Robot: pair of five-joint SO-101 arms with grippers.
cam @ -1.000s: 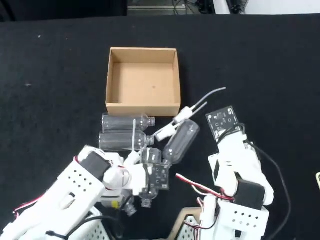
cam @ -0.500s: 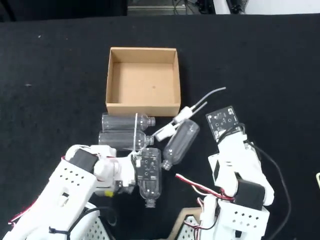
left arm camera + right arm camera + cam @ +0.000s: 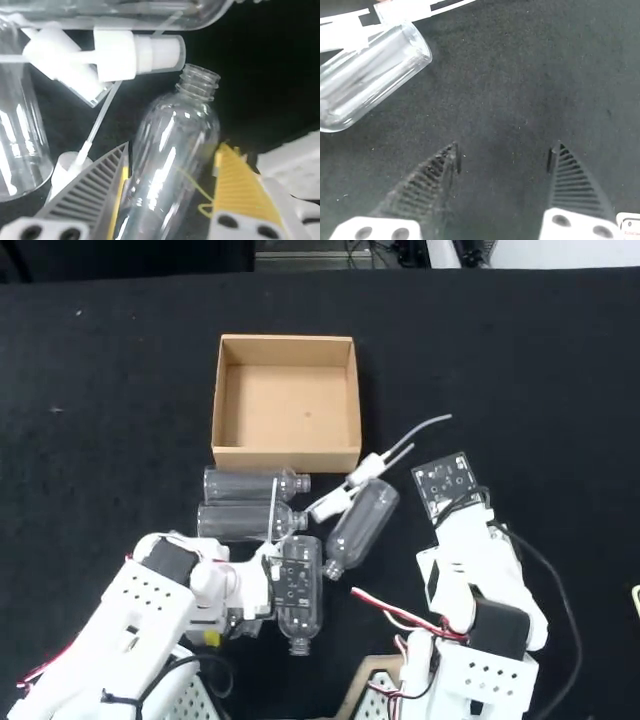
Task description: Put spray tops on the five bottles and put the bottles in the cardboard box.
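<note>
Holding the left gripper open around an uncapped bottle (image 3: 185,115), neck pointing mostly to the right (right gripper (image 3: 505,150) spread, unladen).

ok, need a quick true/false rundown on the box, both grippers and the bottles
1. The cardboard box has nothing in it. True.
2. The right gripper holds a spray top. False: the right gripper is open over the bare table.
3. The left gripper has an uncapped bottle between its fingers. True.
4. The bottles by the box stand upright. False: the bottles lie on their sides.
</note>
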